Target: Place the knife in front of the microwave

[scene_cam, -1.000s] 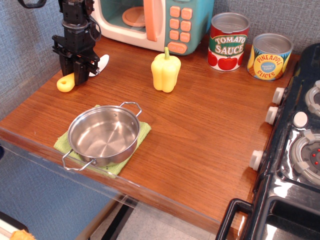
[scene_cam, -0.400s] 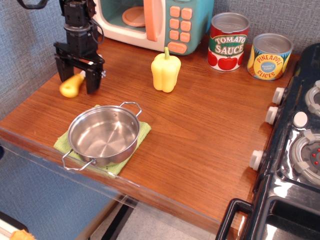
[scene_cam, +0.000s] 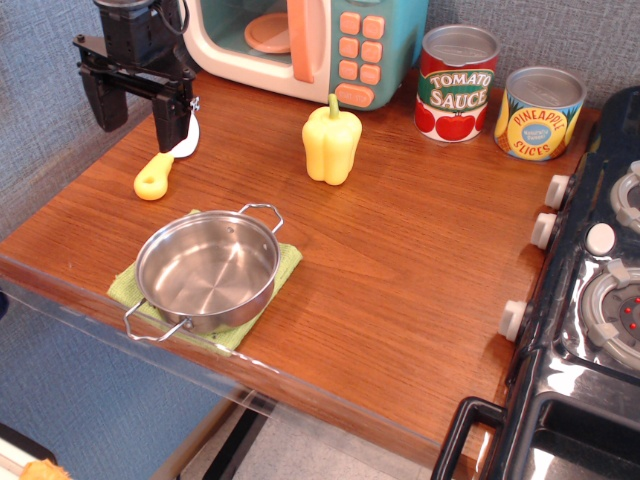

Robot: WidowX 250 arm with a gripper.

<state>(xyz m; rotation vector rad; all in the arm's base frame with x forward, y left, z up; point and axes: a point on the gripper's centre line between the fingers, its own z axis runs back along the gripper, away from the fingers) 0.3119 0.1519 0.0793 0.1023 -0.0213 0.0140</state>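
A cream and teal microwave (scene_cam: 300,45) stands at the table's twelve o'clock edge. At its seven o'clock lies the knife (scene_cam: 166,165), white blade, chunky yellow handle, flat on the wood. Above it hangs the black gripper (scene_cam: 137,113), fingers spread, holding nothing.

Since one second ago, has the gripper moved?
Yes. The gripper rose and shifted left, away from the microwave, open, leaving the knife on the table.

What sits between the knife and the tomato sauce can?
In the observation.image view, the yellow bell pepper stands between the knife and the tomato sauce can; the rest is bare wood.
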